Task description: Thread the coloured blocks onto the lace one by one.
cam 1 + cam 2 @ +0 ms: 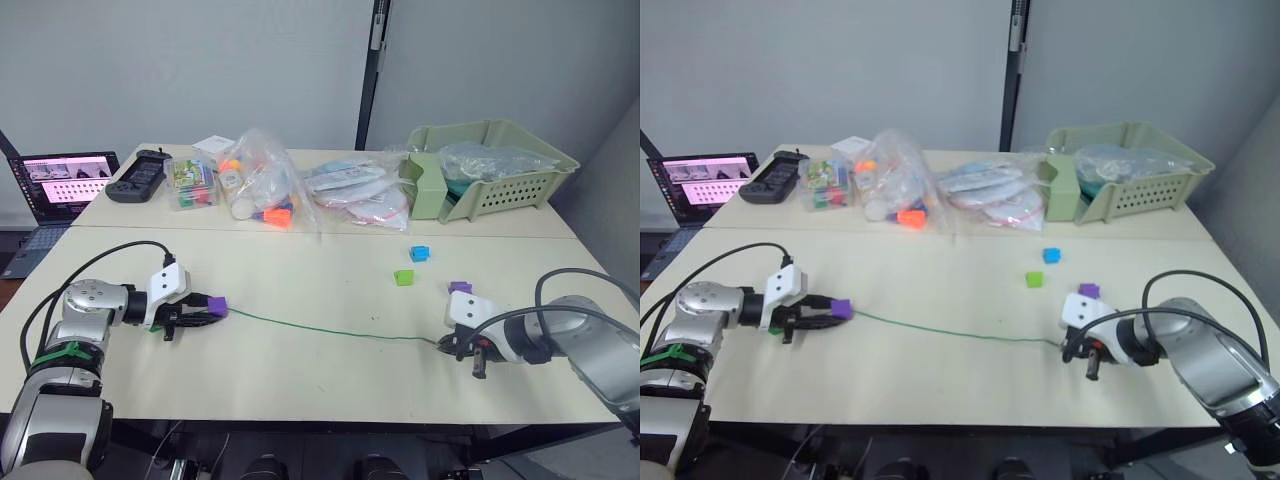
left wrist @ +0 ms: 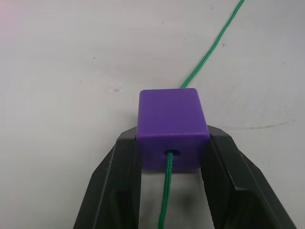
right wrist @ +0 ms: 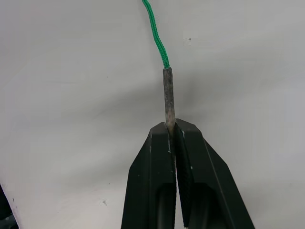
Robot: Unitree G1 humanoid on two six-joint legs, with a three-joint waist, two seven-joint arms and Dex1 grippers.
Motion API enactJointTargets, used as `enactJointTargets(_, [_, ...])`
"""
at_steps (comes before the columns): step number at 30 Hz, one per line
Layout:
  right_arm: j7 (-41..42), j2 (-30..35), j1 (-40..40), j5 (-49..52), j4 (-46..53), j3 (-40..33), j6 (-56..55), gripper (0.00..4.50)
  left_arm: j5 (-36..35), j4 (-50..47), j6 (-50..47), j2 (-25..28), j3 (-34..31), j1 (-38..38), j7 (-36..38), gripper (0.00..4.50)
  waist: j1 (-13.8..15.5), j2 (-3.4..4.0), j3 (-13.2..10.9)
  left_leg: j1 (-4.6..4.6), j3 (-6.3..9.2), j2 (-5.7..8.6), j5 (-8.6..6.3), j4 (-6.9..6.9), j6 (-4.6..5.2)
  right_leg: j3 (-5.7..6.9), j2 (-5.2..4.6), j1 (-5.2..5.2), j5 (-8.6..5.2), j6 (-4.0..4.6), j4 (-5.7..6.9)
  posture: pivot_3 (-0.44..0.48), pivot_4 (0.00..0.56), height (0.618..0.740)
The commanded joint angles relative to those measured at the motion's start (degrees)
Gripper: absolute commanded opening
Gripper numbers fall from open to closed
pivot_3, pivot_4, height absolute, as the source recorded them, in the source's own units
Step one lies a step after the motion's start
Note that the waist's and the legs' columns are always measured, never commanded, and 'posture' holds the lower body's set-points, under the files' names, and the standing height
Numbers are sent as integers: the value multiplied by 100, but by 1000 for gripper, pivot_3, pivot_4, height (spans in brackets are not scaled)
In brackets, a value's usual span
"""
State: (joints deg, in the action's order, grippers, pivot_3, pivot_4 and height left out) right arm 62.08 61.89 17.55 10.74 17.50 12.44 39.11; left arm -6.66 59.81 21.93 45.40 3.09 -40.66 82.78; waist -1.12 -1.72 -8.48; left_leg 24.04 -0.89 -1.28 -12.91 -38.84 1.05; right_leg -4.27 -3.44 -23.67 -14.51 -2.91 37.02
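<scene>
The lace (image 1: 330, 330) lies across the near table (image 1: 300, 380). The left gripper (image 2: 171, 157) clamps one purple block (image 2: 170, 117) already threaded; the right gripper (image 3: 172, 131) pinches the stiff tip (image 3: 168, 93). Pull gently and keep the cord straight. Three loose blocks wait far right: blue (image 1: 419, 253), lime (image 1: 403, 277), purple (image 1: 460, 288).

Laptop (image 1: 62, 185), clear toy bags (image 1: 262, 180), pale green basket (image 1: 500, 170) along table's (image 1: 330, 380) far edge.

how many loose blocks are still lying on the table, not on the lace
3: a small blue plastic cube, a lime green plastic cube just nearer, and a purple plastic cube beside the right end effector. Others may be hidden.
</scene>
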Motion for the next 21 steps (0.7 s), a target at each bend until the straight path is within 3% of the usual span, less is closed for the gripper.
enactJointTargets(1, [81,107,104,20,132,-196,39,0,290,440,156,227,7,17,-21,1202,0,0,0,0,-1,-2,0,0,0,2,2,-5,-1,3,5,0,150,734])
enactJointTargets(11, [153,61,214,10,206,-147,141,0,458,910,243,623,-63,-169,20,1202,-34,1,0,3,-58,-43,0,3,-1,9,13,-48,8,22,15,0,150,734])
enactJointTargets(13, [164,30,274,12,204,-119,167,0,353,923,72,662,-152,-258,208,2239,-44,1,0,3,-63,-45,0,6,-1,9,15,-51,9,24,15,0,150,734])
enactJointTargets(15, [172,-1,328,20,204,-98,188,0,258,897,-65,678,-253,-366,368,2949,-33,-1,0,10,-66,-46,0,6,-1,11,16,-60,9,24,15,0,150,734])
enactJointTargets(19, [196,-51,353,49,212,-89,197,0,137,745,-252,702,-454,-714,577,4235,44,-5,-3,24,-63,-45,0,-1,-1,16,14,-62,9,24,12,0,150,734])
enactJointTargets(21, [215,-64,347,60,218,-87,203,0,112,656,-261,706,-510,-869,616,4444,84,-7,-4,27,-63,-42,0,-3,-1,18,11,-61,9,24,11,0,150,734])
